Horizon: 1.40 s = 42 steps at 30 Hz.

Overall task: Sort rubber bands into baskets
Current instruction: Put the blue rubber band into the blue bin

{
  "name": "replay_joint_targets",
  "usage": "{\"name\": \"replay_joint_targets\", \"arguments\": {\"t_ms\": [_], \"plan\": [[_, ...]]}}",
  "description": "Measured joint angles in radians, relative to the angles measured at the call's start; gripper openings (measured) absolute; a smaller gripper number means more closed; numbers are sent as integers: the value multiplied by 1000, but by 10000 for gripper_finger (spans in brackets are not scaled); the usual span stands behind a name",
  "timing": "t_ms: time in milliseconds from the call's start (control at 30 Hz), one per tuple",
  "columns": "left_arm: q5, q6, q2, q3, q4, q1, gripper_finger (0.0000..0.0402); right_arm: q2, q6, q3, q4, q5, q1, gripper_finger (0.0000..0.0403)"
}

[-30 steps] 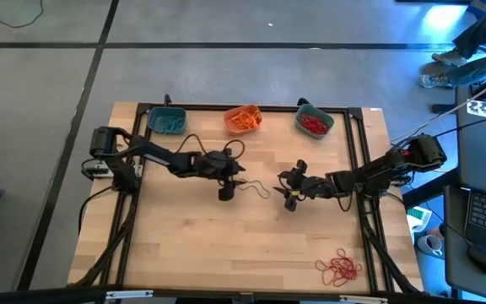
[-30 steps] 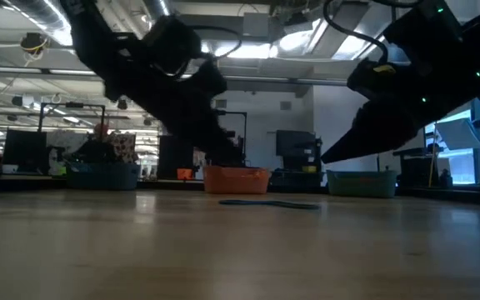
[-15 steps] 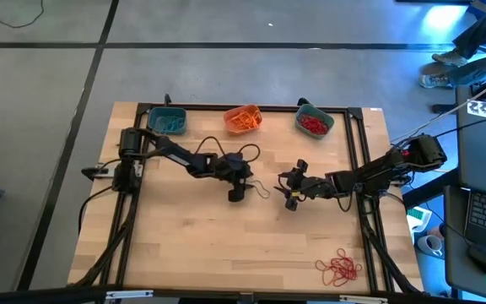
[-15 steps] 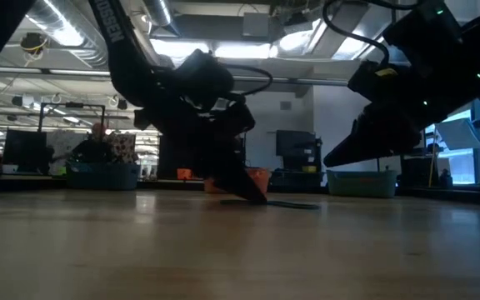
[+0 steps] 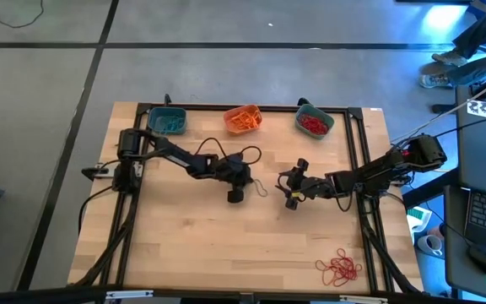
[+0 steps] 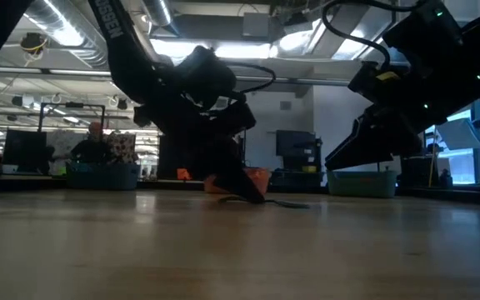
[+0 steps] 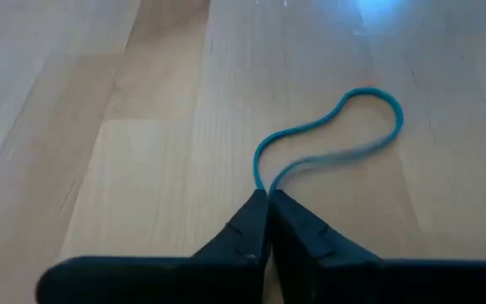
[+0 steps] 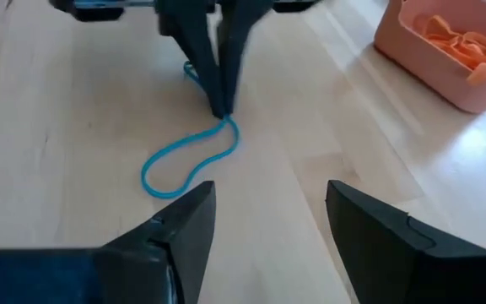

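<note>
Teal band | mid-surface, pinched by clenched left gripper | right gripper spread, empty | baskets at 12 o'clock part-filled | red pile at 5 o'clock unsorted

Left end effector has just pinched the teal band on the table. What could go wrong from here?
1. The left end effector grips the teal rubber band partway along; the thin loop may slip out when lifted.
2. The fingertips touch the table, so they may scrape the wood.
3. The open right end effector hovers close by; the dangling band might snag it.
</note>
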Motion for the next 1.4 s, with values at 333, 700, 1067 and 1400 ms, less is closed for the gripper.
{"name": "replay_joint_targets", "arguments": {"t_ms": [333,700,1067,1400], "plan": [[-265,14,-256,-12,-253,-76,2,0,2,0,7,16,0,225],[-680,-83,-570,-14,-668,-6,4,0,2,1,6,15,0,225],[-876,-225,-707,-14,-940,282,5,0,3,0,8,-11,0,225],[-876,-224,-709,-14,-971,502,5,0,3,0,6,-11,0,225]]}}
